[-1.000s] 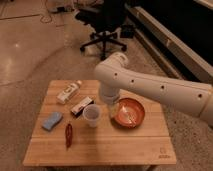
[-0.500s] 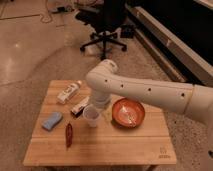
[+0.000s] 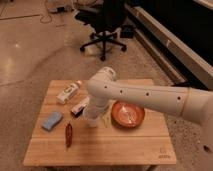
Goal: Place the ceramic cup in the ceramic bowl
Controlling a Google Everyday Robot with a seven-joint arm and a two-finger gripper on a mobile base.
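A: Where are we?
B: Before the grasp. Our gripper (image 3: 96, 107) sits over the ceramic cup (image 3: 91, 120), just beside the ceramic bowl (image 3: 134, 120) — open, not clamped.
A: Next?
B: We'd go lower, close on the cup, lift, cross over, set it down gently.

The claw (image 3: 96, 108), directly over the cup (image 3: 92, 120), is largely masked by the arm (image 3: 150, 97), which is cut off at the right edge. The cup's rim is covered, and the small box (image 3: 78, 108) is partly hidden.

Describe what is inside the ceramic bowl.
The ceramic bowl holds only pale streaks; the arm covers its far rim. The ceramic cup stands outside, beside it, under the gripper.
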